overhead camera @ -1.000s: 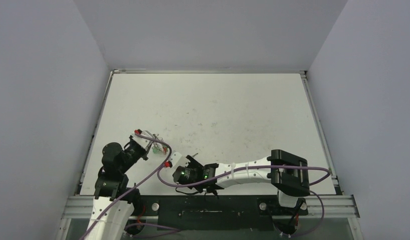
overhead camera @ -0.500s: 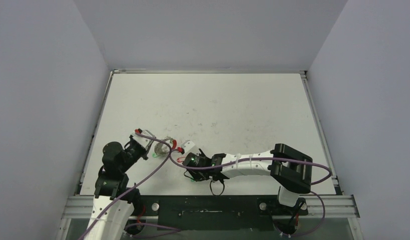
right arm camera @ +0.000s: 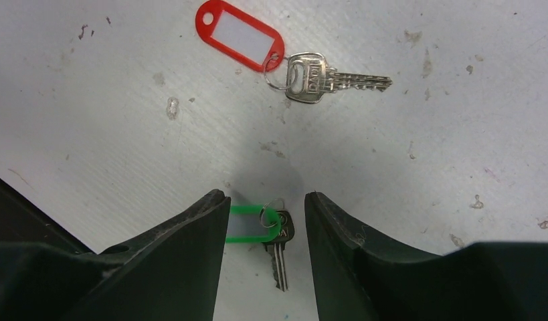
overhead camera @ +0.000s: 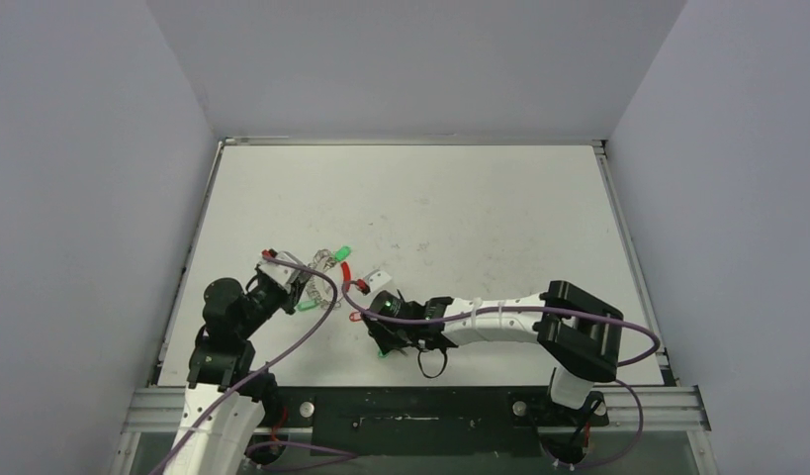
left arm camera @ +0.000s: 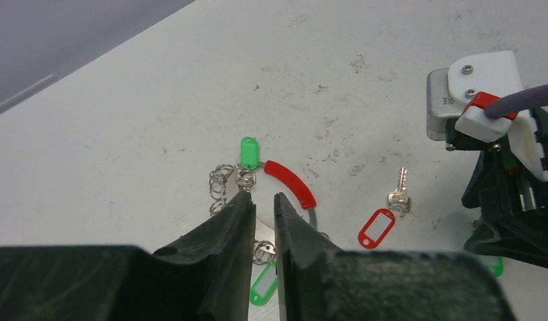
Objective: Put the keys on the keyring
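While the right gripper stands half open astride the green-tagged key, which lies flat on the table, the chief hazard is a faulty pick. One end of the green tag is hidden behind one finger and the key blade lies off centre, so closing here may catch only the tag. The key would then swing on its small link and could not be aimed. The flat key may also slide out from between the fingers. The red-tagged key lies loose just beyond the fingertips and could be swept aside by any forward motion. The keyring lies on the table directly ahead of the left gripper, near the right arm, with two green tags already at its fringe. The left fingers are closed to a narrow slit over the ring's near side, but they do not pinch its wire. The ring is likely to skid when a key is pressed against its loops.
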`<state>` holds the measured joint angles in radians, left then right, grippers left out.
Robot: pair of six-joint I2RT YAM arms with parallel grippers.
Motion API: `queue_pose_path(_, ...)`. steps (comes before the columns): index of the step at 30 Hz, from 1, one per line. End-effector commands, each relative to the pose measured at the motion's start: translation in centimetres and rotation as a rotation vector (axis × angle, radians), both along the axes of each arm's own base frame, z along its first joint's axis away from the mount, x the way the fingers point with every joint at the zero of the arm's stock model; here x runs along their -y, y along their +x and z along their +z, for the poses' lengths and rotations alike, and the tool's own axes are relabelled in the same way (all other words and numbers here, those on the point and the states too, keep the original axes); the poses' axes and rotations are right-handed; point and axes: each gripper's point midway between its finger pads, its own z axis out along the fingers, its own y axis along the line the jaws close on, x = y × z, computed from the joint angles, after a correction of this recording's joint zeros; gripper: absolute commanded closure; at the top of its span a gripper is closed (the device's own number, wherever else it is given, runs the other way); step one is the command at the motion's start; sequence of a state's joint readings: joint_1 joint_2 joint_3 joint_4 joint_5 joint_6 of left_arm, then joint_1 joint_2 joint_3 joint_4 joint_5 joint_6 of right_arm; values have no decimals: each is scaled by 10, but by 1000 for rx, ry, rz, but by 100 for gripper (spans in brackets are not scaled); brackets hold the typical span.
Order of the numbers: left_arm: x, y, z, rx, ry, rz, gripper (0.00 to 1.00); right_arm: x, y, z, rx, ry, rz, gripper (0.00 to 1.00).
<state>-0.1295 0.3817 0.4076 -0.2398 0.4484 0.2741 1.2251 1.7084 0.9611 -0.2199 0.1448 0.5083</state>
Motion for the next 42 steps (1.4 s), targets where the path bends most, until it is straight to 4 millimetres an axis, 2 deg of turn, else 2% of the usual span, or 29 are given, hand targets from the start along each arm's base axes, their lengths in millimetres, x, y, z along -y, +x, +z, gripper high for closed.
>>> queue_pose_path(1, 6, 8, 16, -30, -175, 45, 75, -12, 18, 26, -21, 152, -54, 53)
queue_pose_path(3, 9, 12, 13, -83, -254, 73, 66, -12, 29, 31, -39, 195, -79, 51)
queue_pose_path(7, 11, 23, 3, -168, -361, 125, 56, -11, 52, 39, -77, 261, -117, 49)
queue_pose_path(9, 8, 32, 2, -195, -406, 171, 55, -9, 63, 40, -94, 280, -133, 49)
queue_pose_path(14, -3, 58, -16, -343, -485, 339, 55, 1, 80, 37, -133, 296, -170, 48)
queue_pose_path(18, -9, 75, -43, -510, -485, 470, 55, 7, 84, 34, -147, 291, -181, 47)
queue_pose_path(23, -14, 98, -62, -645, -475, 587, 55, 13, 82, 28, -156, 271, -185, 47)
queue_pose_path(28, -25, 117, -78, -731, -438, 718, 62, 19, 81, 25, -154, 251, -190, 46)
queue_pose_path(31, -27, 128, -86, -781, -398, 760, 67, 21, 80, 23, -153, 237, -187, 46)
queue_pose_path(35, -29, 137, -105, -871, -297, 792, 68, 25, 79, 21, -154, 224, -186, 46)
queue_pose_path(42, -16, 151, -124, -890, -134, 792, 67, 29, 77, 18, -155, 210, -185, 46)
